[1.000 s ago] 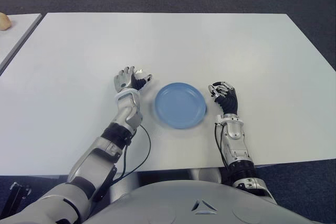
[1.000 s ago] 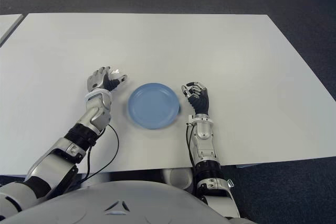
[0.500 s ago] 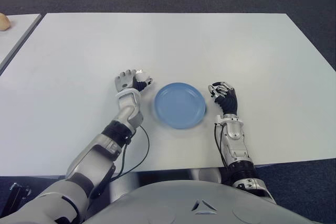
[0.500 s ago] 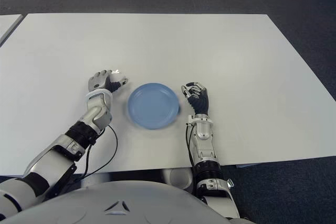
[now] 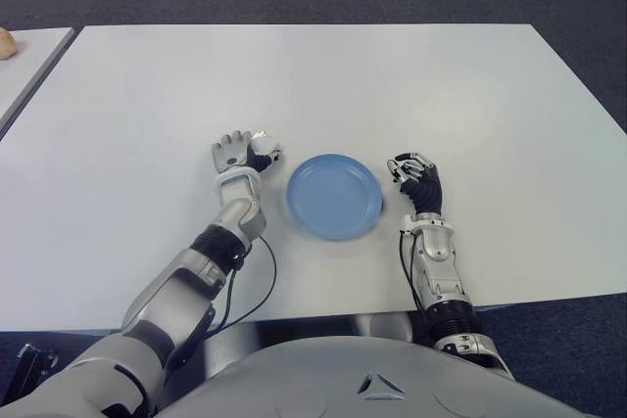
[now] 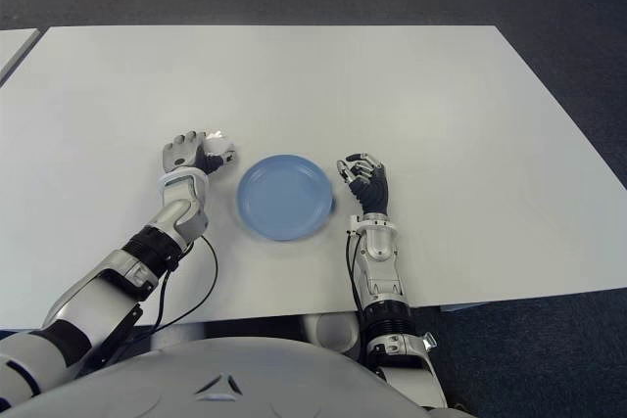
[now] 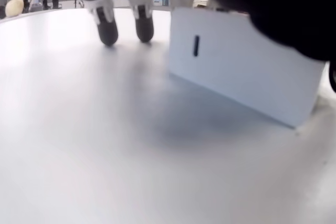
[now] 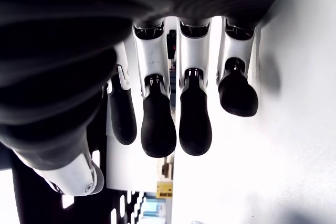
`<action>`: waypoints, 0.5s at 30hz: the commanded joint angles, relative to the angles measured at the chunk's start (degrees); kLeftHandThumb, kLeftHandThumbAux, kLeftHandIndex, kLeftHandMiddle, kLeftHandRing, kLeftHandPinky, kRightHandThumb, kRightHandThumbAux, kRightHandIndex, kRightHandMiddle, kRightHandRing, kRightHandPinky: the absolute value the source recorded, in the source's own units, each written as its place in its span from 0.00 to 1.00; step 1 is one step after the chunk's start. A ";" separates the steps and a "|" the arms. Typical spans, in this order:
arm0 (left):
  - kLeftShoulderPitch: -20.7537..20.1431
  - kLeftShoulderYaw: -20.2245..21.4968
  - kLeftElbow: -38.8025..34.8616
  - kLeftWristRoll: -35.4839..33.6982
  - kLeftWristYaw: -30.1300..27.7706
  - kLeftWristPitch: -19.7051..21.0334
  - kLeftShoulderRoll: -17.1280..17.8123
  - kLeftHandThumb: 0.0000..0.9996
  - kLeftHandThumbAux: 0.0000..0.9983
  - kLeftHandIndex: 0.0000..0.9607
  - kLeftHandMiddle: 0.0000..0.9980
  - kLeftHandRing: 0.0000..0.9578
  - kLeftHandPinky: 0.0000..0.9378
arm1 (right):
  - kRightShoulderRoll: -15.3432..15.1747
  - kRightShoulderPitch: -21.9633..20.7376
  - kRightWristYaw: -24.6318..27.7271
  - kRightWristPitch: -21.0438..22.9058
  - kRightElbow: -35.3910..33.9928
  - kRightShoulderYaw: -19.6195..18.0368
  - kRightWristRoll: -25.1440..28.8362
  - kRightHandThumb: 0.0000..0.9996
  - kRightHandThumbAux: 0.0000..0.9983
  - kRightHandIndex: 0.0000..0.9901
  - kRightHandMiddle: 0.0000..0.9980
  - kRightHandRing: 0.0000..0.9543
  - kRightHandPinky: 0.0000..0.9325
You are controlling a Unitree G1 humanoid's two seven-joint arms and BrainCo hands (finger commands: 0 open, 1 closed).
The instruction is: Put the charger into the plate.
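Under the left hand (image 5: pixel 238 155), open fingers rest at the charger (image 7: pixel 244 66); a loose grip could drop it short of the plate (image 5: pixel 335 197).

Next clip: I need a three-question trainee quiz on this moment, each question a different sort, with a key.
1. True or false: the charger already lies in the blue plate.
2. Which hand is at the charger? A) left hand B) right hand C) neither
3. Fill in: the right hand shows beside the plate on its ____ side.

Key
1. False: the white charger sits on the table under the left hand's fingers, left of the plate, which holds nothing.
2. A; the left hand is at it, though no firm grip shows.
3. Right; its fingers are curled and hold nothing.
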 commanded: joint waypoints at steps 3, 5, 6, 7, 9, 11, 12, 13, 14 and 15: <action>1.59 0.13 1.81 -0.41 -2.08 1.73 1.33 0.48 0.21 0.00 0.04 0.00 0.00 | 0.55 1.82 -0.11 1.76 0.78 -0.21 0.35 0.71 0.73 0.44 0.76 0.79 0.82; 1.62 -0.31 1.78 -0.05 -2.39 1.78 1.60 0.48 0.21 0.00 0.04 0.00 0.00 | 0.53 1.84 -0.07 1.91 0.74 -0.22 0.37 0.71 0.73 0.44 0.76 0.79 0.82; 1.64 -0.51 1.75 0.10 -2.56 1.80 1.73 0.48 0.21 0.00 0.04 0.00 0.00 | 0.52 1.85 -0.05 1.95 0.73 -0.23 0.38 0.71 0.73 0.44 0.76 0.79 0.82; 1.82 -0.64 1.57 0.23 -2.63 1.79 1.95 0.48 0.21 0.00 0.04 0.00 0.00 | 0.52 1.85 -0.05 2.08 0.72 -0.24 0.40 0.71 0.73 0.44 0.76 0.79 0.82; 2.03 -0.74 1.31 0.29 -2.67 1.80 2.17 0.49 0.21 0.00 0.05 0.00 0.02 | 0.52 1.84 -0.05 2.23 0.69 -0.26 0.41 0.71 0.73 0.44 0.76 0.79 0.82; 2.47 -0.74 0.64 0.42 -2.57 1.90 2.44 0.49 0.21 0.00 0.06 0.01 0.03 | 0.55 1.83 -0.03 2.45 0.64 -0.30 0.51 0.71 0.73 0.44 0.76 0.79 0.82; 2.77 -0.74 0.16 0.51 -2.49 1.98 2.61 0.50 0.21 0.00 0.07 0.02 0.05 | 0.58 1.82 -0.01 2.61 0.59 -0.32 0.58 0.71 0.73 0.44 0.76 0.79 0.82; 2.96 -0.73 -0.23 0.60 -2.42 2.11 2.71 0.50 0.21 0.00 0.07 0.02 0.05 | 0.61 1.83 0.01 2.78 0.53 -0.36 0.65 0.71 0.73 0.44 0.76 0.79 0.82; 3.07 -0.74 -0.47 0.65 -2.40 2.20 2.77 0.51 0.21 0.00 0.08 0.03 0.07 | 0.62 1.84 0.02 2.91 0.47 -0.38 0.70 0.71 0.73 0.44 0.76 0.79 0.82; 3.21 -0.88 -0.90 0.85 -2.51 2.41 2.92 0.51 0.21 0.00 0.08 0.04 0.08 | 0.65 1.87 0.01 3.07 0.37 -0.38 0.74 0.71 0.73 0.44 0.76 0.79 0.82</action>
